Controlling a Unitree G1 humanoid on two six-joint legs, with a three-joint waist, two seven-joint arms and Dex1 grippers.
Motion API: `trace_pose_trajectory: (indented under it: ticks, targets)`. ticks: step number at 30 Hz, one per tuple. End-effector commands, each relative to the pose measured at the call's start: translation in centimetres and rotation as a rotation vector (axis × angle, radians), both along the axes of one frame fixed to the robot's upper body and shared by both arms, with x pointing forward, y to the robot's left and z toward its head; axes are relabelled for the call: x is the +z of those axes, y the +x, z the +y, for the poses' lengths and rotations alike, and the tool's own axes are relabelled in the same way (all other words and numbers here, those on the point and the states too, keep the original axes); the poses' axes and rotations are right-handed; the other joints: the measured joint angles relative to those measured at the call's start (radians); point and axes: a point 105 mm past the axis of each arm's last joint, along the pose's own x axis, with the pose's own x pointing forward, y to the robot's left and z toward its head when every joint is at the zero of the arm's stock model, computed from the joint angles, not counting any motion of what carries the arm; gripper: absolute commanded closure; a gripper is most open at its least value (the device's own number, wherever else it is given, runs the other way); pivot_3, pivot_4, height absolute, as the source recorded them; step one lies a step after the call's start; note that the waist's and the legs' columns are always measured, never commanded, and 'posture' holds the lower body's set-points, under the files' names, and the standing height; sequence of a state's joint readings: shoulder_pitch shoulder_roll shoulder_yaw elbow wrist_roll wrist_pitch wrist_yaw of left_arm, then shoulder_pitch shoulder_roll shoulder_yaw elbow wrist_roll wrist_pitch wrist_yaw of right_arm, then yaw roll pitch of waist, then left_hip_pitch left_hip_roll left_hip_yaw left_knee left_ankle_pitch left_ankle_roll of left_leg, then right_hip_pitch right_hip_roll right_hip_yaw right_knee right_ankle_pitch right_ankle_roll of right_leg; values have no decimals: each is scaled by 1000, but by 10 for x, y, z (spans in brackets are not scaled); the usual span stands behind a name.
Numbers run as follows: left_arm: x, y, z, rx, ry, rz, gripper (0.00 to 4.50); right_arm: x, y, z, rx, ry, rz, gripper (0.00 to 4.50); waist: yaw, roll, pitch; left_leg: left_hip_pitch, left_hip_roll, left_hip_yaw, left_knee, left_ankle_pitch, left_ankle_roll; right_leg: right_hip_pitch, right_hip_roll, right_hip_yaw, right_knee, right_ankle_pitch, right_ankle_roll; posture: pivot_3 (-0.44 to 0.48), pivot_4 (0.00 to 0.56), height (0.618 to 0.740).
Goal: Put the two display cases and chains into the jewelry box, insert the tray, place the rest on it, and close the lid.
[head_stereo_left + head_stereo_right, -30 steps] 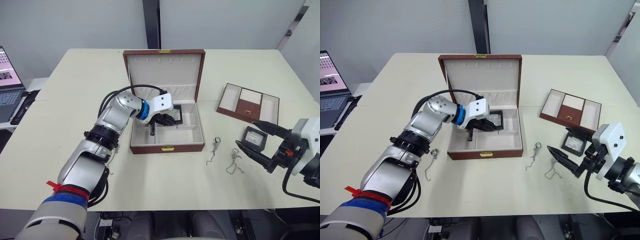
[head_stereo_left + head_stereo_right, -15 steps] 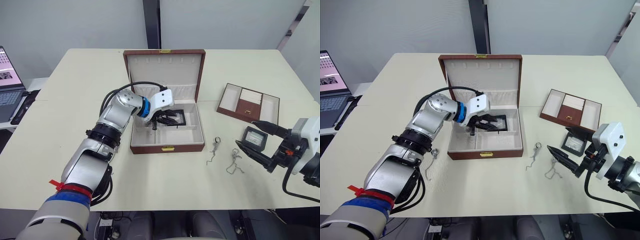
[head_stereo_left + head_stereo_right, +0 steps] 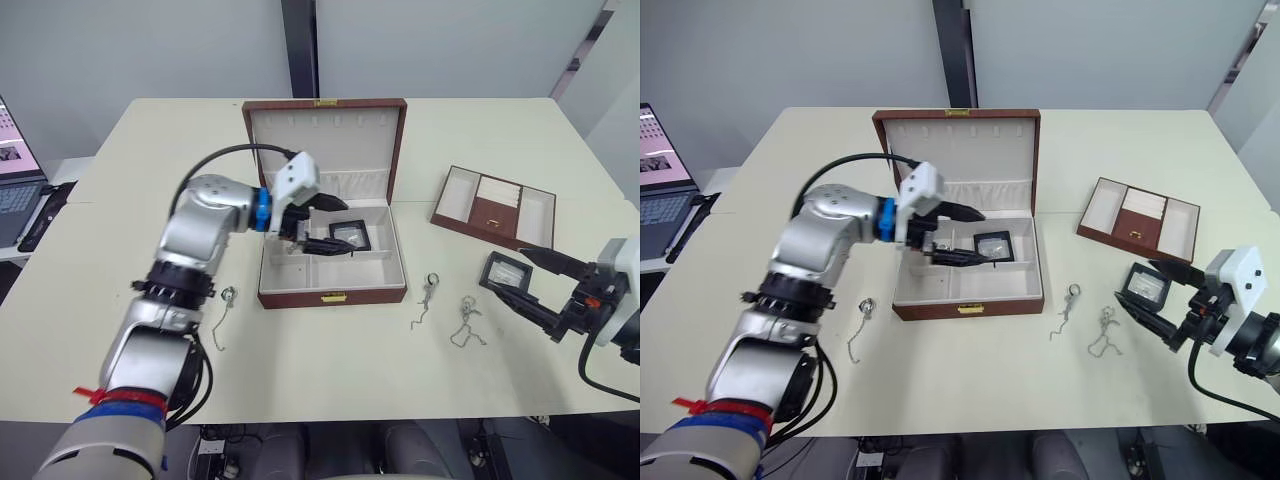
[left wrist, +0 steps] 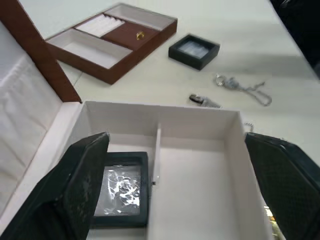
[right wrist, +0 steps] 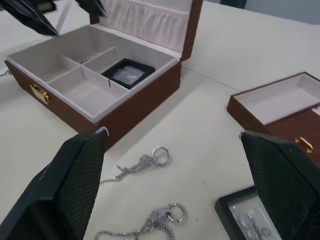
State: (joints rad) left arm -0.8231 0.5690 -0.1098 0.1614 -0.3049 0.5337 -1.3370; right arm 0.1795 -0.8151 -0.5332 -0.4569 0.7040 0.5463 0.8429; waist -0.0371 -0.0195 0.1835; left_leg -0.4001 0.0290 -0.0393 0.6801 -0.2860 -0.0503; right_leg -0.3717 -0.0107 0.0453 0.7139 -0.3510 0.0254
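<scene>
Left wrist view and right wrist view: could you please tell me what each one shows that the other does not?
Left wrist view adds the ring roll in the tray. Right wrist view adds the gold clasp on the box and the left gripper, jaws open, over it. Both show the open box, one display case inside, the other on the table, the tray and loose chains.

Legible text, labels, brands, numbers, signs: none. Jewelry box (image 3: 330, 290), lid (image 3: 322, 137), tray (image 3: 494, 206), both display cases (image 3: 349, 234) (image 3: 504, 270): no readable marking. Laptop (image 3: 662, 170) at far left edge: screen lit, content too small to read.
</scene>
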Motion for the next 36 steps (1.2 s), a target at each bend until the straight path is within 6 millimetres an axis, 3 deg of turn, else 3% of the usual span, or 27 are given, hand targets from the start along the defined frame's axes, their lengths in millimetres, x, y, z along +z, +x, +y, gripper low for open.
trace_pose_trajectory:
  ticks: [1, 3, 8, 16, 22, 31, 36]
  targets:
    - [26, -23, 21, 35, -75, -13, 20, 2, 2, -20, -28, -28, -15, 0, 2, 0, 0, 0, 0, 0, 0, 0, 0, 0, 0, 0, 0, 0, 0, 0, 150, 740]
    - [28, -29, 39, 107, -90, 0, 20, -1, 3, -32, -51, -42, 2, 0, 6, 0, 0, 0, -1, -1, 0, -1, 1, 1, -1, -1, 0, 0, 0, 0, 150, 740]
    - [8, -57, 134, 476, 18, 69, 20, -4, 9, -77, -125, -89, 62, 0, -9, 1, 0, 1, 0, 1, -1, -1, 2, 0, -4, 1, -1, 0, 0, 0, 150, 740]
    - [-9, -96, 211, 809, 115, 44, 20, -22, 15, -97, -126, -140, 143, 0, 6, 1, 0, 2, -2, 0, -1, -1, 2, 2, -7, -1, -2, 0, 0, 0, 150, 740]
    - [-30, -117, 245, 978, 130, 17, 20, -32, 21, -103, -121, -155, 176, 0, 5, 1, 0, 2, -1, 0, -1, -1, 2, 2, -8, -1, -2, 0, 0, 0, 150, 740]
    - [-46, -130, 266, 1105, 112, -38, 20, -30, 34, -89, -59, -144, 162, 0, 5, 1, 0, 2, -1, 0, -1, -1, 2, 2, -8, -1, -2, 0, 0, 0, 150, 740]
    - [-55, -131, 268, 1127, 103, -43, 20, -33, 36, -82, -35, -141, 171, 0, 5, 1, 0, 2, -1, 0, -1, -1, 2, 2, -8, -1, -2, 0, 0, 0, 150, 740]
